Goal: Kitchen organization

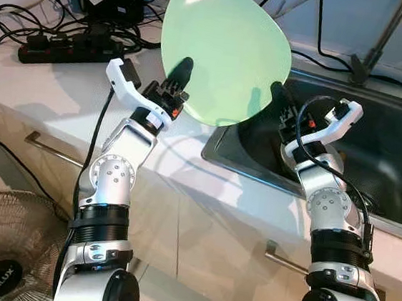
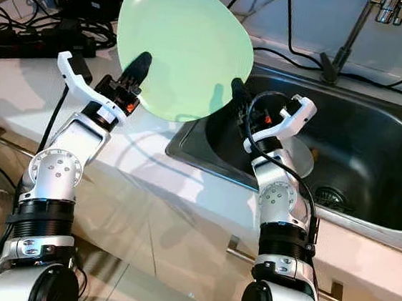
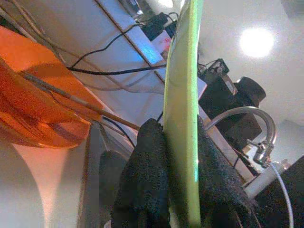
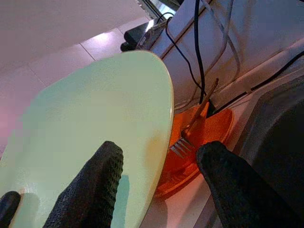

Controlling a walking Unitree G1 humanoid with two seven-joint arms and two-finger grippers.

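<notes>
Pale green plate (image 1: 226, 49) held up on edge above the near left corner of the sink (image 1: 373, 151), tilted back, its face toward the head camera, partly over the counter (image 1: 57, 85) and partly over the basin. Left gripper (image 1: 179, 83) pinching the plate's lower left rim, one black finger (image 3: 147, 175) on each face, closed tight on it in the left wrist view. Right gripper (image 1: 278, 101) at the plate's lower right rim, spread wide: one finger (image 4: 92, 185) lying against the green face, the other (image 4: 228, 185) well clear of it, so not clamping.

Behind the plate in the wrist views, an orange dish (image 4: 209, 130) lying flat with a fork (image 4: 187, 133) resting in it, tines down toward the dish, handle slanting up. The dish sits on the counter.

In the sink, a drain (image 2: 329, 196) on the dark floor and something pale and round (image 2: 297, 157) just behind the right wrist. Curved tap (image 3: 254, 128) rising at the sink's far edge. At the counter's far left corner, a black power strip (image 1: 54, 45) amid tangled black cables (image 1: 6, 19). Below the counter edge, drawer handles (image 1: 50, 149). On the floor at lower left, a round fan (image 1: 4, 245).
</notes>
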